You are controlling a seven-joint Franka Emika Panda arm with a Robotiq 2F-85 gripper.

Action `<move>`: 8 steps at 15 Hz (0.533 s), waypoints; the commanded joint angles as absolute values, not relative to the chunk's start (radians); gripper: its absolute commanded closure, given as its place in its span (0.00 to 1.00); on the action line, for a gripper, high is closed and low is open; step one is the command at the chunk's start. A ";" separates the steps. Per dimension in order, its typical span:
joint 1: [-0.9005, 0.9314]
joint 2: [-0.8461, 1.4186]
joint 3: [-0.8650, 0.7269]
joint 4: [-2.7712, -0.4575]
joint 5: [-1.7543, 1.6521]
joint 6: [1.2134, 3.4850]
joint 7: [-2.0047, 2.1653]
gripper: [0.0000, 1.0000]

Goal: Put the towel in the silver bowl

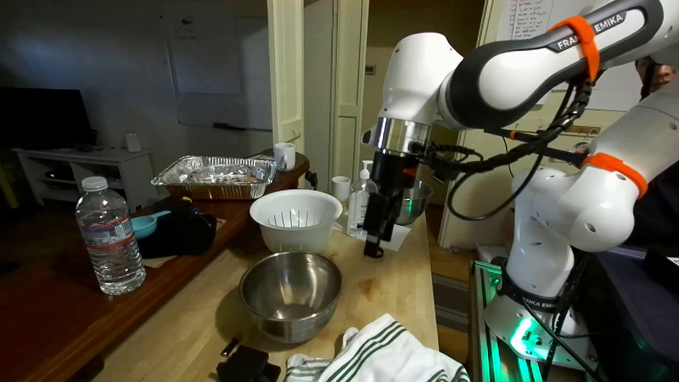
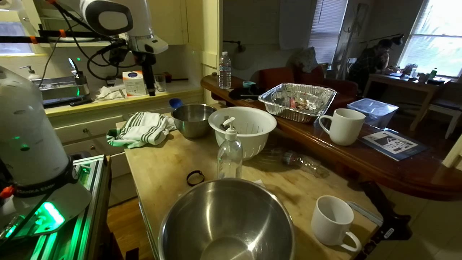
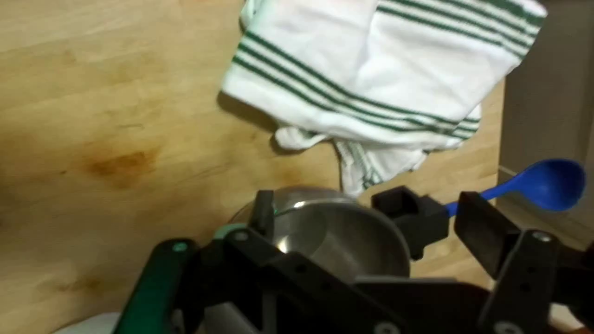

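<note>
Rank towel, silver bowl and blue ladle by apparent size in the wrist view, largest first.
1. Towel, even cut off at the top edge.
2. Silver bowl, though partly hidden.
3. Blue ladle, handle partly hidden.

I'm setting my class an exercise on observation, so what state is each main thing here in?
Gripper: open, holding nothing
Silver bowl: upright, empty
Towel: rumpled, outside the silver bowl
Big bowl: upright
Colander: upright
Water bottle: upright, capped
Pump bottle: upright
Third bottle: on its side
Mugs: both upright
Foil tray: upright, something inside
</note>
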State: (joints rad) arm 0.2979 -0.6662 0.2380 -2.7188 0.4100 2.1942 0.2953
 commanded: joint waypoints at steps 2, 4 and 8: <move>0.369 -0.642 0.175 -2.755 0.538 2.059 0.220 0.00; 0.350 -0.659 0.213 -2.762 0.514 2.086 0.239 0.00; 0.327 -0.647 0.207 -2.758 0.520 2.074 0.243 0.00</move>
